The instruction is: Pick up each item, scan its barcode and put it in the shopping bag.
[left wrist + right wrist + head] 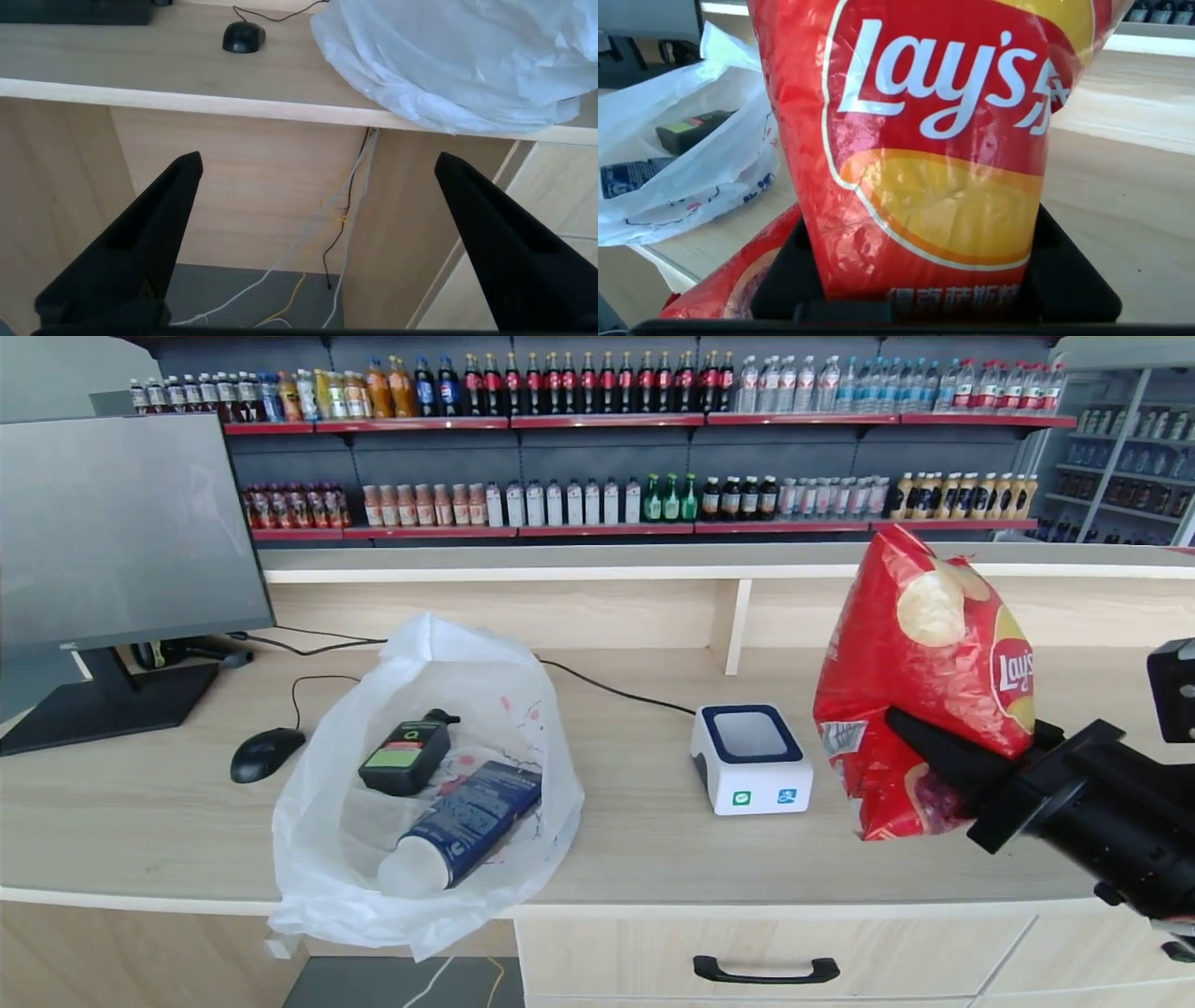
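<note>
Right gripper point(920, 747) clenched on red foil crisp bag point(920, 644), right of white box scanner point(752, 758). Best carry bag leftward, barcode facing scanner window. Left gripper point(318, 161) released.

Left to right along counter point(644, 845): mouse point(266, 753), shopping bag point(448, 658), scanner point(752, 761), chip bag point(920, 681).

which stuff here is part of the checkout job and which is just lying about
Job: chip bag in right gripper, barcode scanner, shopping bag holding blue tube and dark bottle.
Lying about: mouse, monitor, shelved drinks.
</note>
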Available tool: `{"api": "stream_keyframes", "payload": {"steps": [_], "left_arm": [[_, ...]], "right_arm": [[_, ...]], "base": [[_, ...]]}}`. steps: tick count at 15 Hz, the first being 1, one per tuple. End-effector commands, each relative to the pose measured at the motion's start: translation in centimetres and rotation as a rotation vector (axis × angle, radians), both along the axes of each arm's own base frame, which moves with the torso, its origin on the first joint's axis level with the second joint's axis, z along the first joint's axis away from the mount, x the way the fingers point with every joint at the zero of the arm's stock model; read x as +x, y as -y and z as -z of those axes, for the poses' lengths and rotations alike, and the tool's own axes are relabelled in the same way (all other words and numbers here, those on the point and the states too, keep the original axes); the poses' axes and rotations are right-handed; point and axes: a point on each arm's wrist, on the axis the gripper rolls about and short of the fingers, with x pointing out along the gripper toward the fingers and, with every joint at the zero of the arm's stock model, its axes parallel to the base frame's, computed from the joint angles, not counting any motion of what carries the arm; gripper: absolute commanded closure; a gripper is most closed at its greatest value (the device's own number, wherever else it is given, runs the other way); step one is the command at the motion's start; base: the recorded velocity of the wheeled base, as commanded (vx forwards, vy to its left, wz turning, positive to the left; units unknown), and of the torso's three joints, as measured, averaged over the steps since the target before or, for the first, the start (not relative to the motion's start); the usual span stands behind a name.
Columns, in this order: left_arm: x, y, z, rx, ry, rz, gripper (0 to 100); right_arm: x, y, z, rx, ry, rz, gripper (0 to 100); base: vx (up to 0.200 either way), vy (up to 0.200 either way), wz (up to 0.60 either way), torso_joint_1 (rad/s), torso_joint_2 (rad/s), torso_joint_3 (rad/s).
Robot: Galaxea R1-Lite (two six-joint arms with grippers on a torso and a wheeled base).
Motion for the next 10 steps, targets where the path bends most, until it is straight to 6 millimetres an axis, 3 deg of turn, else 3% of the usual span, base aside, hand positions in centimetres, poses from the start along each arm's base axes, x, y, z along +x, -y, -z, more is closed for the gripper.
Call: {"api": "stream_keyframes", "payload": {"steps": [1, 7, 10], "left_arm": [[0.0, 0.0, 0.0, -0.001, 0.0, 0.0, 0], [0.0, 0.0, 0.0, -0.003, 0.001, -0.001, 0], [0.0, 0.0, 0.0, -0.003, 0.001, -0.001, 0]], "right_arm": [[0.1, 0.0, 0.0, -0.01, 0.004, 0.001, 100], [1.6, -0.5, -1.9, -0.219, 0.189, -0.121, 100], [3.0, 1.0, -3.4, -0.389, 0.31, -0.13, 100]], "base": [[0.2, 0.0, 0.0, -0.007, 0.0, 0.002], [0.0, 0.0, 0.0, 0.0, 0.0, 0.0], [0.0, 0.0, 0.0, 0.0, 0.0, 0.0]]}}
